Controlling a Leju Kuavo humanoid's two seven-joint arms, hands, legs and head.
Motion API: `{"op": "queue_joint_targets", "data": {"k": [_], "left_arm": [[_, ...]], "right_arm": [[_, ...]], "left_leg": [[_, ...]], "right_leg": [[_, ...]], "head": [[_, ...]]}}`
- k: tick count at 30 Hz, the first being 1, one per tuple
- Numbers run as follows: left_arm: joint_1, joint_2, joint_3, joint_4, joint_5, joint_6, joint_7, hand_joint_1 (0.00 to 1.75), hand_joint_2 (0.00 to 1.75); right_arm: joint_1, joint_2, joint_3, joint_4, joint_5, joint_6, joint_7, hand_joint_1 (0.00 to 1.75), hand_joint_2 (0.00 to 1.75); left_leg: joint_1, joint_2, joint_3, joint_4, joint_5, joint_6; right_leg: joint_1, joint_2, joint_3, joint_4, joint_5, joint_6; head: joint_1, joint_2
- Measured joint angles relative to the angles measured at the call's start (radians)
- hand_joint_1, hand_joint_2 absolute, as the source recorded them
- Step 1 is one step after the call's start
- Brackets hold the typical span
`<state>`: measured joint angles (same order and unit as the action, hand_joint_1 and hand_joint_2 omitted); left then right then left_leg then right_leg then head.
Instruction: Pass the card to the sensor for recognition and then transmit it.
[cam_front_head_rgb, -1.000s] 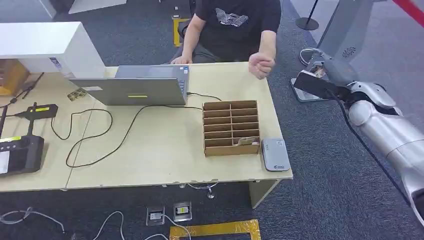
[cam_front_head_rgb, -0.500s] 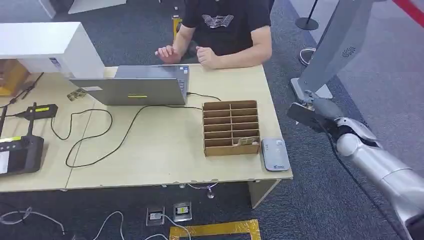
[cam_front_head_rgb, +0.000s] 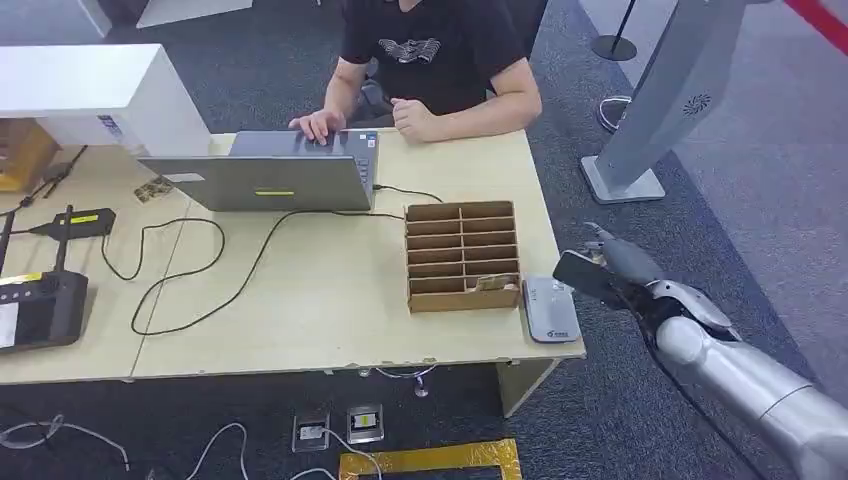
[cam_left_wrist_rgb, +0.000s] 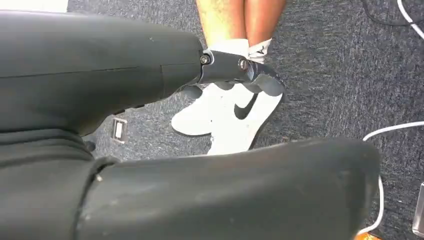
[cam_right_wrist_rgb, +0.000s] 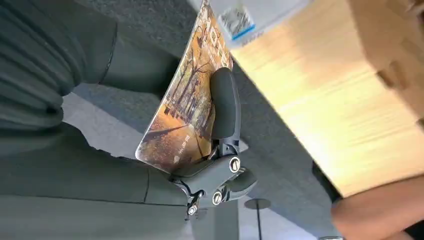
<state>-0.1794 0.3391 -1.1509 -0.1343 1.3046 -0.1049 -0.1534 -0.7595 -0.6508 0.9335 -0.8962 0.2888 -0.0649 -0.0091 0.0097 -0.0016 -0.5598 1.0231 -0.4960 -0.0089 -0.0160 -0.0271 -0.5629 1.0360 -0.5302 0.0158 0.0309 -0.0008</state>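
Beside the grey sensor, the right hand pinches a card printed with autumn trees.

We can read almost no lettering here. A person's white shoe bears a black swoosh logo. The person's black T-shirt carries a pale graphic print whose words are too small for us to make out. We see small print on the grey sensor, a blue-edged label and faint marks on the picture card; all illegible.
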Motion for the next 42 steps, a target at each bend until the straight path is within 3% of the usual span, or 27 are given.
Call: {"op": "queue_joint_targets", "data": {"k": [17,24,42], "left_arm": [[0.0,0.0,0.0,-0.002,-0.014,0.0,0.001,0.0,0.0],[0.0,0.0,0.0,-0.002,-0.023,0.0,0.001,0.0,0.0],[-0.001,0.0,0.0,-0.002,-0.033,0.0,0.0,0.0,0.0]], "right_arm": [[0.116,-0.057,-0.013,-0.195,0.01,0.003,0.06,1.75,1.75],[0.152,-0.078,-0.042,-0.198,0.026,0.003,0.055,1.75,1.75],[0.219,-0.069,-0.104,-0.193,0.059,0.016,0.042,1.75,1.75]], "left_leg": [[0.0,0.0,0.0,0.0,0.0,0.0],[0.0,0.0,0.0,0.0,0.0,0.0],[0.0,0.0,0.0,0.0,0.0,0.0]], "right_leg": [[0.0,0.0,0.0,0.0,0.0,0.0],[0.0,0.0,0.0,0.0,0.0,0.0],[0.0,0.0,0.0,0.0,0.0,0.0]], "head": [[0.0,0.0],[0.0,0.0],[0.0,0.0]]}}
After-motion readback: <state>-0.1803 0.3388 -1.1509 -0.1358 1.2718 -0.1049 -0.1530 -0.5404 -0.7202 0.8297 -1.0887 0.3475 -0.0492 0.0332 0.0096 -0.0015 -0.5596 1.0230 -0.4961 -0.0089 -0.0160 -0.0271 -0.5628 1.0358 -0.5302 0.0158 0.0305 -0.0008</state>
